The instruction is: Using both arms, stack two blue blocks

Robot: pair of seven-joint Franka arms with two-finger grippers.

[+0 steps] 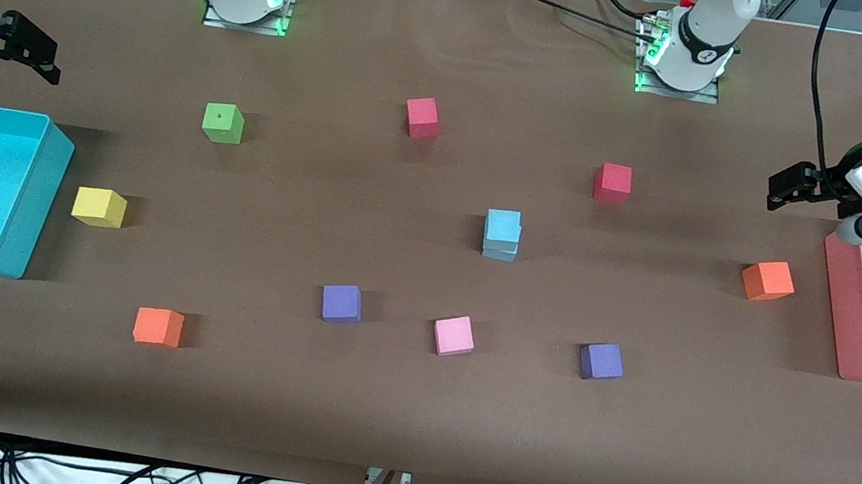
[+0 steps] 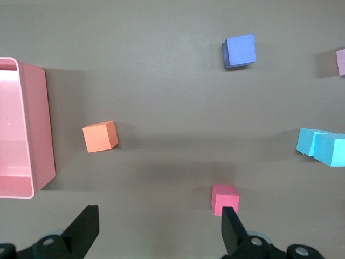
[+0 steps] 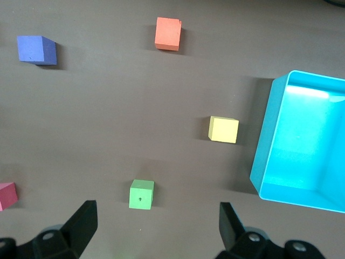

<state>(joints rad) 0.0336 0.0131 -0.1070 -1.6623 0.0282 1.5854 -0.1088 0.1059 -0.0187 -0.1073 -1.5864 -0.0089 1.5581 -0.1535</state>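
Blue blocks (image 1: 501,233): two sky-blue cubes, one on top of the other near the middle of the worktop (image 1: 407,422), the upper one sitting slightly askew on the lower; neither pincer touches them.
Left pincer (image 1: 789,188): up in the air over the worktop at the left arm's end, just beside the pink tray; its fingers stand wide apart with nothing between them, as the left wrist view shows (image 2: 159,229).
Right pincer (image 1: 27,51): in the air over the right arm's end of the worktop, above the edge near the turquoise bin; fingers wide apart and empty, seen also in the right wrist view (image 3: 156,226).
Arms: both wait at the ends, well apart from the stack.
Turquoise bin (image 1: 28,206): at the right arm's end, open side up.
Pink tray (image 1: 835,304): at the left arm's end.
Red cubes: one (image 1: 421,117) and another (image 1: 612,182), both farther from the front camera than the stack.
Green cube (image 1: 223,123): toward the right arm's end.
Yellow cube (image 1: 99,207): just beside the turquoise bin.
Orange cubes: one (image 1: 767,280) near the pink tray, one (image 1: 158,326) nearer the front camera.
Purple cubes: (image 1: 341,303) and (image 1: 601,361), with a pink cube (image 1: 454,335) between them.
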